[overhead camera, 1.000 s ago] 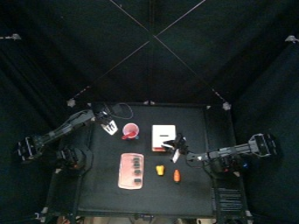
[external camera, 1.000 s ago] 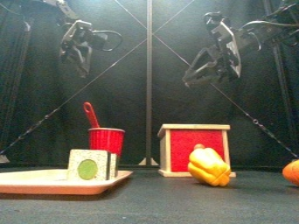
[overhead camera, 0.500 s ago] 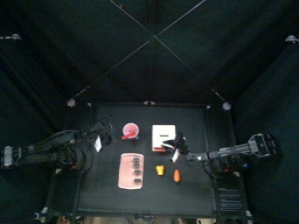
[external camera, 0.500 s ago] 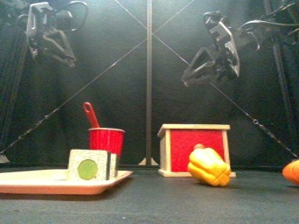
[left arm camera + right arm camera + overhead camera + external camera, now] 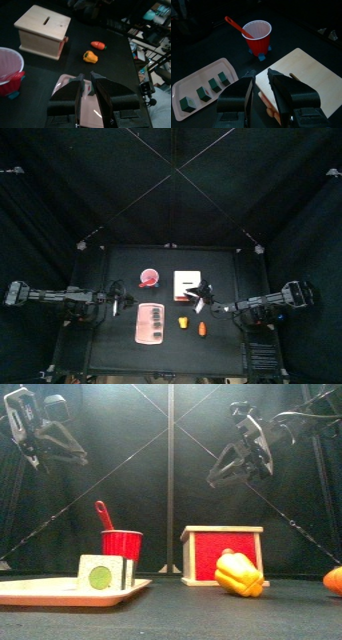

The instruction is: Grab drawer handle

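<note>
A small black table (image 5: pixel 120 333) stands inside black curtains, with thin cross-braces running up behind it. The left wrist view looks past the table to a room with dark stands.

At the left lies a flat pink tray (image 5: pixel 40 593); in it are small dark green blocks (image 5: pixel 211 85), one showing a green disc on a pale face in the front view. Behind the tray stands a red cup (image 5: pixel 122 544) with a red spoon (image 5: pixel 102 515) leaning in it. To the right sits the drawer (image 5: pixel 222 554), a pale box with a red front and a slot in its top, near the table's middle. Just in front of it lies a yellow pepper (image 5: pixel 238 574), and further right an orange carrot (image 5: pixel 334 580).

The left gripper (image 5: pixel 88 83) hangs high at the left, its jaws nearly together with nothing between them. A second ago that arm reached in toward the cup; it has since pulled back to the table's left edge. The right gripper (image 5: pixel 260 80) hovers above the drawer, jaws apart and empty, unmoved.
</note>
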